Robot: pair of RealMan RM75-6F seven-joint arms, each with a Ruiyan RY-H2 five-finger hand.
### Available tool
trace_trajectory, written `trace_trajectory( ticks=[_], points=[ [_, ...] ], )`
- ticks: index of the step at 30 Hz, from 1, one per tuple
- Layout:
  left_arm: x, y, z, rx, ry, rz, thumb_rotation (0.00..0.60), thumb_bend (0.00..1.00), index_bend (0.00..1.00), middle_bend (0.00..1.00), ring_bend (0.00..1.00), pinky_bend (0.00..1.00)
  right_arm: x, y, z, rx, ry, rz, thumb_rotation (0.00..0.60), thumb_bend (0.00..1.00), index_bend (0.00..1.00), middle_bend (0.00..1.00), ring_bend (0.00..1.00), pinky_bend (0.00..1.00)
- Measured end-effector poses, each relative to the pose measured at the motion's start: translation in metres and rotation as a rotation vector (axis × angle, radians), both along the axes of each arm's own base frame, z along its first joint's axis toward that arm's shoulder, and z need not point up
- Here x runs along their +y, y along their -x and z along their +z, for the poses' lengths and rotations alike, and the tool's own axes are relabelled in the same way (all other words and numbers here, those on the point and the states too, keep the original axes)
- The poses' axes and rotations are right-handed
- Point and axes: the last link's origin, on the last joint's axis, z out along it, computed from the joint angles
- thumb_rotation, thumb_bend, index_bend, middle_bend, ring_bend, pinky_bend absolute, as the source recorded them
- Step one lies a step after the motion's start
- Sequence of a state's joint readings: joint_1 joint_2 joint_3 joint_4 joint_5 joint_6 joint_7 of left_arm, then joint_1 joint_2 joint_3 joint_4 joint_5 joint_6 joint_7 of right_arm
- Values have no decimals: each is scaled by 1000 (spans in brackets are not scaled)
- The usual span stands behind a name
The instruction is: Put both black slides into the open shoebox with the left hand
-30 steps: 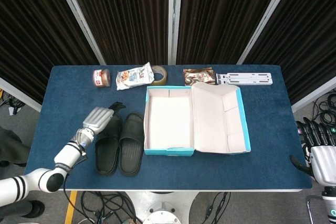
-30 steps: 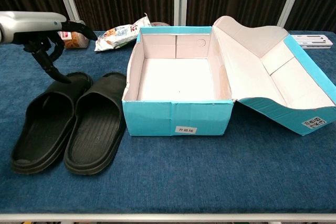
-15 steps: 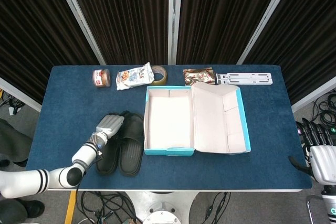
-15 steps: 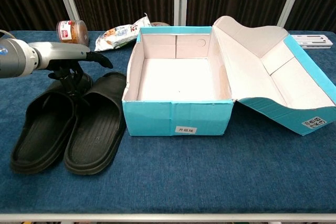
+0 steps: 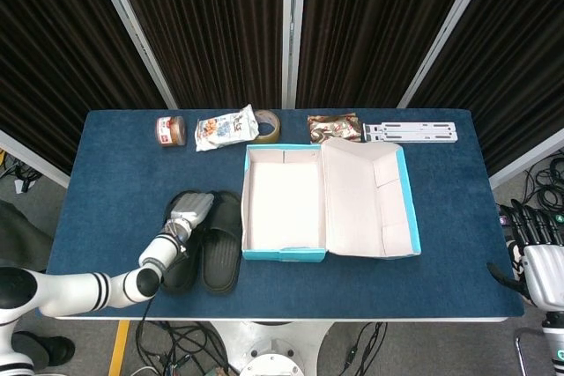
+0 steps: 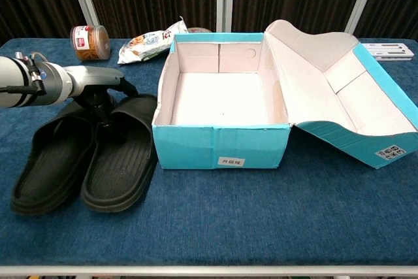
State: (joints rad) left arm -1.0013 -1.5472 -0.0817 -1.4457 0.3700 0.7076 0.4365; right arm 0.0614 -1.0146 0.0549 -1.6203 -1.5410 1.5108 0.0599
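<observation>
Two black slides lie side by side on the blue table, left of the open shoebox point(image 5: 284, 204) point(image 6: 221, 106): the left slide point(image 6: 49, 161) and the right slide point(image 5: 222, 248) point(image 6: 121, 155). My left hand point(image 5: 189, 210) point(image 6: 98, 86) sits low on their strap ends, with dark fingers point(image 6: 104, 114) reaching down between the two straps. Whether they grip a strap is hidden. In the head view my forearm covers most of the left slide. My right hand point(image 5: 533, 239) hangs off the table's right edge with nothing in it.
The box lid point(image 5: 368, 200) point(image 6: 339, 89) lies folded open to the right. Along the far edge stand a jar point(image 5: 170, 129) point(image 6: 90, 38), a snack bag point(image 5: 225, 128) point(image 6: 151, 42), a tape roll point(image 5: 267, 125), a brown packet point(image 5: 334, 125) and a white bracket point(image 5: 411, 132).
My left hand has moved right and down from beside the left slide onto the strap ends of both. The slides have shifted slightly. The right hand has stayed put.
</observation>
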Motion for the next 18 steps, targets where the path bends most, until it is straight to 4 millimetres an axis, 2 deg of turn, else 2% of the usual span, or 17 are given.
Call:
trace_trajectory(
  ticks=[2, 8, 14, 18],
  points=[
    [1, 0, 1, -10, -11, 9, 600, 0, 477, 523, 852, 1000, 0, 0, 0, 1, 2, 3, 600, 106, 0, 0, 0, 0],
    [2, -4, 18, -53, -70, 19, 600, 0, 478, 531, 853, 1000, -2, -3, 1, 3, 0, 17, 600, 106, 0, 0, 0, 0],
    [3, -6, 47, -57, -183, -6, 600, 0, 478, 527, 853, 1000, -1, -5, 2, 4, 5, 30, 600, 106, 0, 0, 0, 0],
    [3, -6, 73, -117, -250, 11, 600, 0, 478, 516, 852, 1000, -1, -4, 3, 4, 8, 31, 600, 106, 0, 0, 0, 0]
  ],
)
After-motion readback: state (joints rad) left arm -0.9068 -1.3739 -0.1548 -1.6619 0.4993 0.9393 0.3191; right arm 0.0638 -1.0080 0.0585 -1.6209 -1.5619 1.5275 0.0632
